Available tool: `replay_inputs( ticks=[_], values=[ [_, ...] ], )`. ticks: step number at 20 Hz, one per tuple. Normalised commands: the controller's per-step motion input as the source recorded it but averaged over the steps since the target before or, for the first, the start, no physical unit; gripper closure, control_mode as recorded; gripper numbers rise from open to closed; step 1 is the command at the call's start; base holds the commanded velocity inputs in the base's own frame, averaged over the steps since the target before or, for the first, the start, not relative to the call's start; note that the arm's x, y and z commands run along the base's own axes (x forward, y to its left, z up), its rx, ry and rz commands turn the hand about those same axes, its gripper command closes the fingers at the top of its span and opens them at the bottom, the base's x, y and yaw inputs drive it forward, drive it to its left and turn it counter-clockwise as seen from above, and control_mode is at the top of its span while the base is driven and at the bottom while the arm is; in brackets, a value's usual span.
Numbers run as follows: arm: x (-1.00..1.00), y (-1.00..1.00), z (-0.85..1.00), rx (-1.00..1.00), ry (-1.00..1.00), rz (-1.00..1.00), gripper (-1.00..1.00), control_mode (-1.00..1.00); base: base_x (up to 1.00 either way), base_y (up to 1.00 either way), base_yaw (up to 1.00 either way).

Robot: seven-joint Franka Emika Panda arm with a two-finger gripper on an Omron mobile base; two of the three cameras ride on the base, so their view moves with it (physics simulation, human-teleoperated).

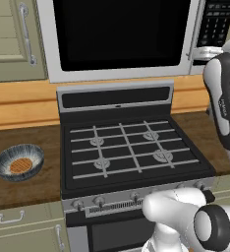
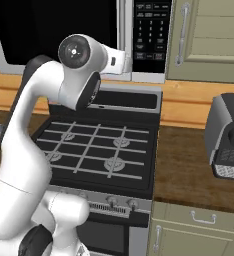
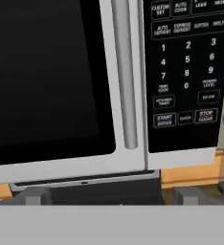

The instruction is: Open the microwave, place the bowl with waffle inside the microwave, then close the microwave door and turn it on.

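Brown wood-grain countertop (image 1: 23, 189) carries the shallow round blue-grey streaked bowl with gridded orange waffle (image 1: 19, 162), left of the black grated gas stove (image 1: 131, 147). Above, the grey-framed microwave's (image 1: 122, 39) glossy black-glass door (image 3: 51, 81) sits shut, its vertical bar handle (image 3: 125, 72) before the two-finger gripper (image 3: 116, 196), whose spread tips grasp nothing.

- Evenly, softly lit; rendered, flat, without glare.
- Faint shadow beneath the bowl with waffle (image 1: 19, 162).
- Slightly soft on keypad lettering of the microwave (image 3: 185, 72) ahead of the jaws.

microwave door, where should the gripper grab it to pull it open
Probably by the vertical grey bar handle at the right edge of the shut silver-framed black-glass microwave door, beside the black keypad panel. Approach from the front, fingers straddling the bar sideways, since it runs vertically.
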Motion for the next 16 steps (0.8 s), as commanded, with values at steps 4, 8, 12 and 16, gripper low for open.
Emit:
replay_inputs(
  ticks=[4,8,12,16],
  values=[
    [0.79,-0.1,0.0,0.14,0.0,0.0,-1.0,-1.0,0.0,0.0,0.0],
    [0.65,-0.11,0.03,0.14,0.0,0.0,-1.0,-1.0,0.0,0.0,0.0],
    [0.64,-0.23,0.1,0.12,0.0,0.0,-1.0,-1.0,0.0,0.0,0.0],
    [0.57,-0.27,0.08,0.1,0.0,0.0,-1.0,-1.0,0.0,0.0,0.0]
  ],
)
